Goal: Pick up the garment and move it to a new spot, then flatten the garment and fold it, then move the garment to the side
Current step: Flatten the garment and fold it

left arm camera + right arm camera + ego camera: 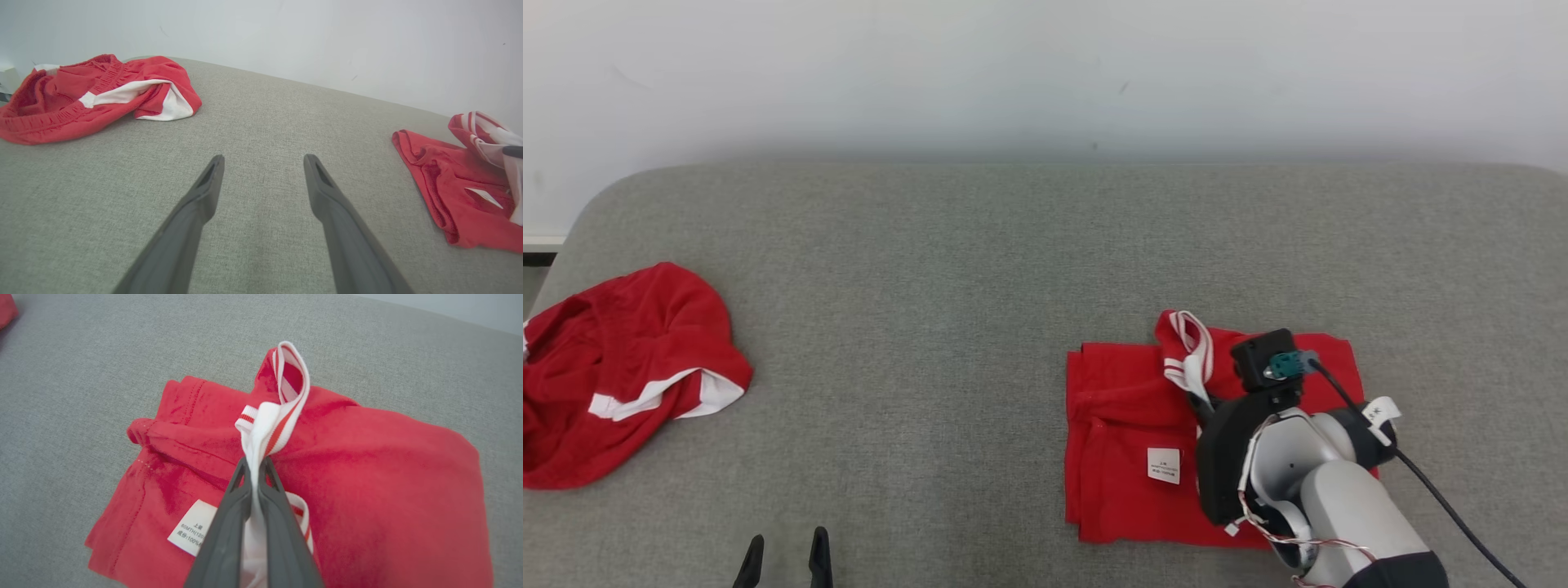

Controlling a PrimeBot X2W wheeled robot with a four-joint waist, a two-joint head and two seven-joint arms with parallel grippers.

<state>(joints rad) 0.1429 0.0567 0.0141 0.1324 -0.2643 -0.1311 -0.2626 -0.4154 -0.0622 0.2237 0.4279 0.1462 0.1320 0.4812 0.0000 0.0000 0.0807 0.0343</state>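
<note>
My right claw (255,463) is clenching the white-and-red striped trim (282,416) of the red garment (1119,425), with the two fingers pressed together on the band and lifting it into a small loop above the cloth. I am holding the trim rather than the body, I think, because it is the firmest edge on offer and gives a clean purchase without disturbing the layers below. The garment itself is lying on the right half of the grey bench (931,286), already looking like a neat folded rectangle with its white label (1164,465) facing up, so I judge the fold to be nearly finished, or the move to the side to be what comes next. My left claw (263,159) is hanging released, jaws wide and empty, low over bare bench near the front edge, well apart from the work, probably parked out of the way. Far to the left, a second red garment (613,367) is sitting crumpled by the bench's edge.
</note>
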